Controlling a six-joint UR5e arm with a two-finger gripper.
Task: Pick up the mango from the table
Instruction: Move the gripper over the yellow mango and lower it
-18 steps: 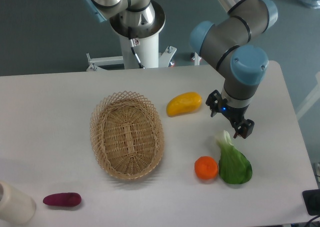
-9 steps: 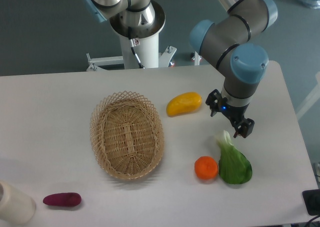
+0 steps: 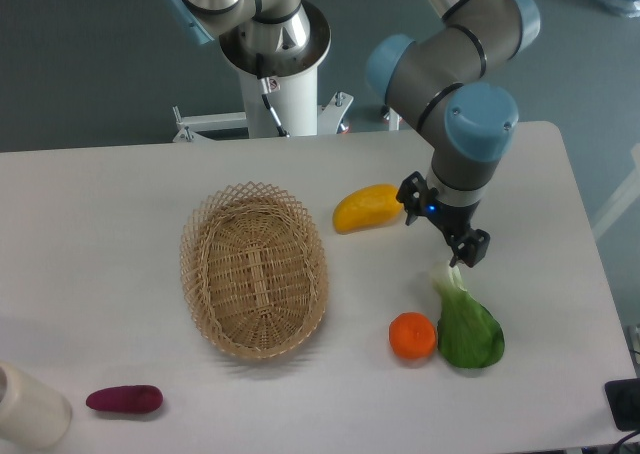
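The glossy yellow-orange oblong mango point(image 3: 367, 207) lies on the plain white rounded-corner table point(image 3: 120, 204), at 2 o'clock from the oval woven wicker basket point(image 3: 254, 269). The black 2-finger gripper point(image 3: 441, 224) hangs just to the mango's 3 o'clock side, jaws spread and holding nothing. A leafy green vegetable point(image 3: 465, 321) lies below it at 6 o'clock, touching a round orange fruit point(image 3: 412, 335). A small purple oblong vegetable point(image 3: 124, 399) sits far off at 7 o'clock, beside a white cylinder point(image 3: 30, 407).
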